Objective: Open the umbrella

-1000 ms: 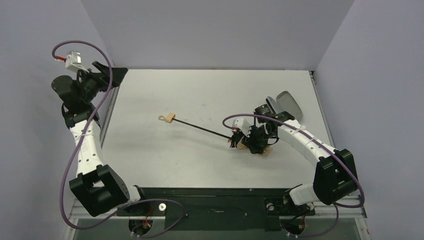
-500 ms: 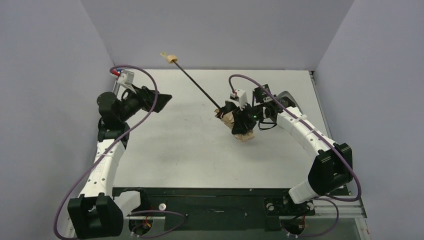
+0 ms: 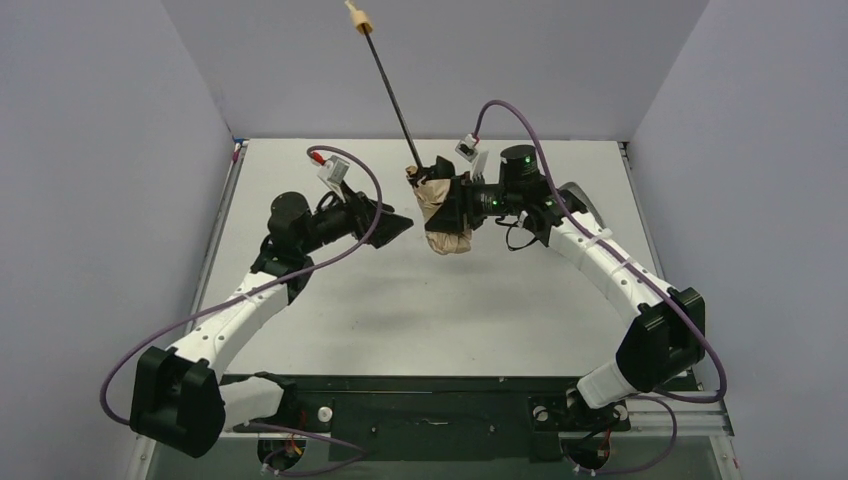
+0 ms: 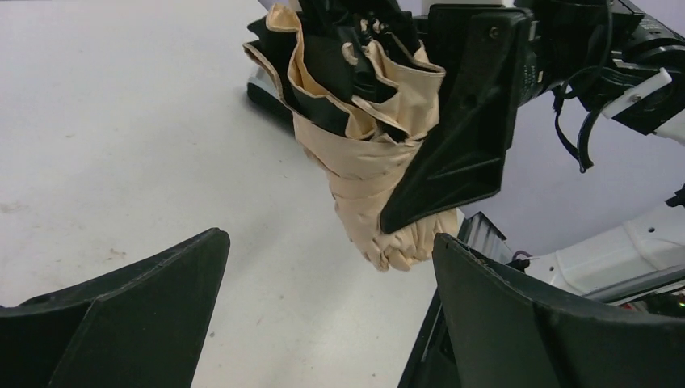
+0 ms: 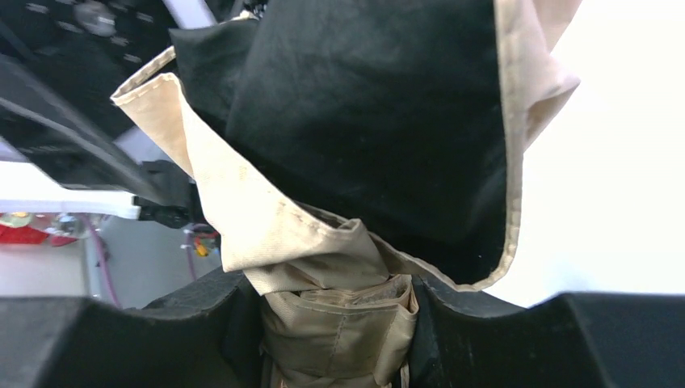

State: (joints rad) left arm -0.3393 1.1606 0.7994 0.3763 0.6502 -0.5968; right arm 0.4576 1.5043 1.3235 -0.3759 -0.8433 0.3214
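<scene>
A pale grey table (image 3: 330,310) sits inside plain lavender-grey walls (image 3: 560,60). A second ago the folding umbrella (image 3: 445,215), with its wrinkled tan-peach canopy and black underside, lay low over the table with its shaft pointing left. Now it is lifted above the middle of the far half. Its thin black metal shaft (image 3: 392,90) slants up across the back wall, and its small tan handle (image 3: 360,20) is at the top edge of the overhead view. The right gripper (image 3: 455,205) is clamped on the bunched canopy fabric (image 5: 339,323), which hangs off the surface. The left arm, earlier folded back at the far left edge, has swung in. The left gripper (image 3: 392,226) stands spread wide just beside the bundle, not touching it.
</scene>
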